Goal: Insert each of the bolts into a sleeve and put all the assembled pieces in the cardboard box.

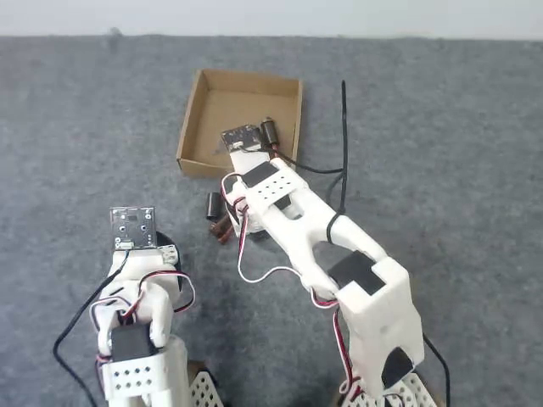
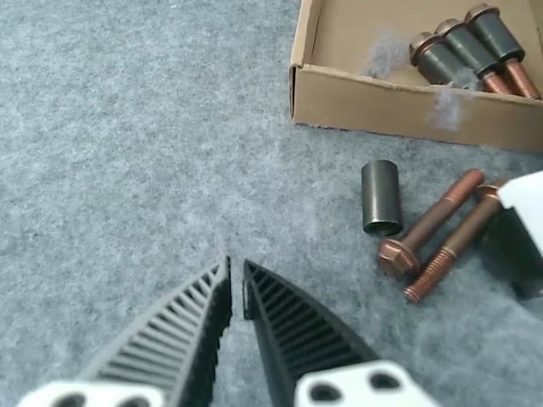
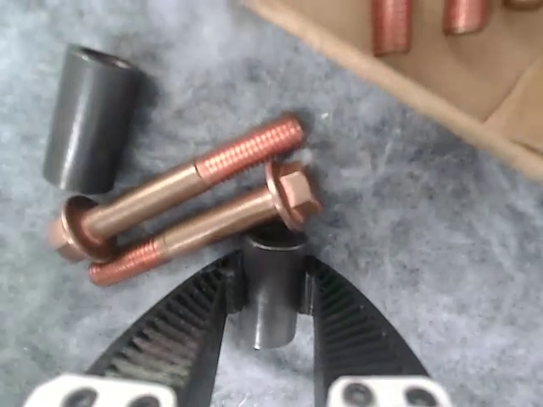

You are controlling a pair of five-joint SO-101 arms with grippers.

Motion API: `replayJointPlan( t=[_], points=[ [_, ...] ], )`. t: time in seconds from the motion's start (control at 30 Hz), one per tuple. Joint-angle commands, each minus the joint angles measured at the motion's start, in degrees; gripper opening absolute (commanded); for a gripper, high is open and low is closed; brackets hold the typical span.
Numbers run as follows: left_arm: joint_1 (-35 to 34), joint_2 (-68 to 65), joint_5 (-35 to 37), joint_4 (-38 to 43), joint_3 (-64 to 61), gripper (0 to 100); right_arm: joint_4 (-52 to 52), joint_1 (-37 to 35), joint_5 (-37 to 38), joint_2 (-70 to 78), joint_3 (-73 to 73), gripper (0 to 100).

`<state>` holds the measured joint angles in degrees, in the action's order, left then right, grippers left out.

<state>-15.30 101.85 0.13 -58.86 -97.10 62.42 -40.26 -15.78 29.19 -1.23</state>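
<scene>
— What covers the table?
— A grey, felt-like carpet (image 1: 458, 127), fuzzy and mottled, running right up to the far edge.
— And past that edge?
— A pale strip of wall (image 1: 271, 15). The left wrist view also shows loose tufts of grey fluff (image 2: 386, 52).

Lab-style robot bench: grey felt tabletop (image 1: 441, 127) against plain white wall (image 1: 271, 15).

A grey, fuzzy felt-like mat (image 1: 458, 127) covers the table surface. Along its far edge runs a pale wall strip (image 1: 271, 17). Light is soft and even.
</scene>
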Motion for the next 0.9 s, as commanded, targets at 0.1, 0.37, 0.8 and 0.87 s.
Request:
replayJointPlan(
  t=[0.1,0.37,0.8,0.87],
  points=[
    [-0.09,0.97,-0.53,0.18,0.48,2,-0.40,-0.22,-0.53,2.42,-2.11,0.0],
    [-0.09,0.97,-0.53,0.18,0.48,2,10.77,1.98,-0.26,-6.11,-2.11,0.6],
    [-0.09,0.97,-0.53,0.18,0.48,2,23.69,22.02,-0.53,-20.09,-1.76,0.6],
    [-0.09,0.97,-0.62,0.18,0.48,2,23.08,25.63,-0.62,-19.56,-1.05,0.6]
  ],
)
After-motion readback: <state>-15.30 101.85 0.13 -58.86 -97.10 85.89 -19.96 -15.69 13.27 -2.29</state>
